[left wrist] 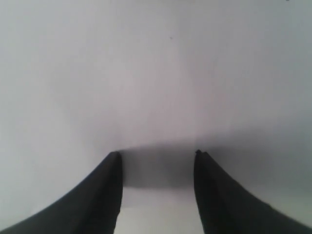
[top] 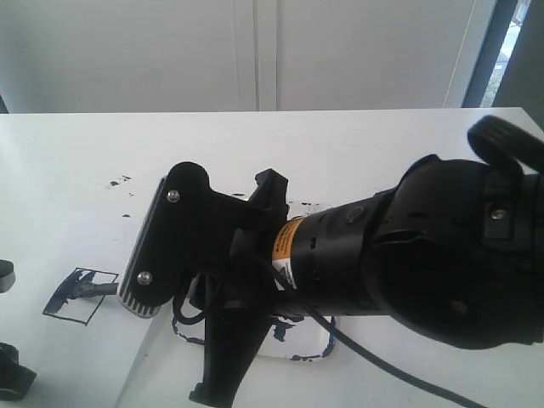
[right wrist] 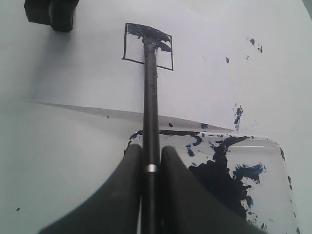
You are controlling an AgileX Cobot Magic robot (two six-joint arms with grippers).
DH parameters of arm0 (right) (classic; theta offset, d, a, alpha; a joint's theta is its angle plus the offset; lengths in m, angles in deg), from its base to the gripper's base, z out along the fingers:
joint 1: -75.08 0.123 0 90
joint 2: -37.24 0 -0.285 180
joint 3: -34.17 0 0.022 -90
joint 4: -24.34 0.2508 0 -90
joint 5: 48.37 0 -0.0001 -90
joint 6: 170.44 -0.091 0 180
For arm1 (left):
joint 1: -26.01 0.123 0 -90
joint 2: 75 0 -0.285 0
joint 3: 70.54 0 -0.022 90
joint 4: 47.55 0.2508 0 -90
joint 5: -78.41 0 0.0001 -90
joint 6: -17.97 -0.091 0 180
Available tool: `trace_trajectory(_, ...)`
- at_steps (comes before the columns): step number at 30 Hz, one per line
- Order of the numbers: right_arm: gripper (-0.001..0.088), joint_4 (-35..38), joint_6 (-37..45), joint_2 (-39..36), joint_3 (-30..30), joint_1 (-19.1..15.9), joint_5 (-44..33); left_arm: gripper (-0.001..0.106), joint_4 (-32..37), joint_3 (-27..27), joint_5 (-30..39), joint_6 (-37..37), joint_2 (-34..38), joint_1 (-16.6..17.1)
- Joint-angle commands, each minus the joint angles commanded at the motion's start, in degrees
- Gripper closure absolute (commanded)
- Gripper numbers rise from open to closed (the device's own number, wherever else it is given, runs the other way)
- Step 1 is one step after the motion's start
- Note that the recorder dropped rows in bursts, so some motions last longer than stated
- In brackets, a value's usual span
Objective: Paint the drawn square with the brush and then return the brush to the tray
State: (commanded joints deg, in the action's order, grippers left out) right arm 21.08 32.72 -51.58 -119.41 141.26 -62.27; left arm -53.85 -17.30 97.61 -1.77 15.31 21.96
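Note:
My right gripper (right wrist: 151, 148) is shut on the brush (right wrist: 151, 97), a long black stick with a silver band between the jaws. The brush tip rests inside the drawn square (right wrist: 147, 46) on the white paper (right wrist: 83, 73). Dark blue paint covers a strip along one edge of the square, and the rest of the inside is blank. In the exterior view the square (top: 81, 297) lies at the lower left, with the brush tip (top: 85, 289) on it. The tray (right wrist: 273, 146), blotted with dark blue paint, lies right under the gripper. My left gripper (left wrist: 156, 156) is open over a bare white surface.
The right arm (top: 382, 255) fills the middle and right of the exterior view and hides most of the tray (top: 306, 348). Paint specks (right wrist: 238, 114) dot the table beside the paper. My left gripper is beyond the square.

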Motion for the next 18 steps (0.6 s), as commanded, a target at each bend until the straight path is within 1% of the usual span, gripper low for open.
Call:
trace_trajectory(3,0.0868,-0.45,0.0,0.0,0.0,0.0,0.39,0.053,2.84,0.0,-0.07,-0.22,0.26,0.0)
trace_trajectory(5,0.0868,-0.6,0.0,0.0,0.0,0.0,0.24,0.053,4.37,0.0,0.06,-2.28,0.26,0.0)
trace_trajectory(12,0.0868,4.15,0.0,0.89,0.0,0.1,-2.76,0.053,4.49,0.0,-3.38,-5.79,0.26,0.0)
trace_trajectory(15,0.0868,4.38,0.0,0.89,0.0,0.1,-2.76,0.053,4.49,0.0,-3.38,-6.97,0.26,0.0)
trace_trajectory(18,0.0868,4.66,0.29,0.98,0.0,2.26,-2.76,0.053,4.49,0.0,-4.25,-7.29,0.26,0.0)
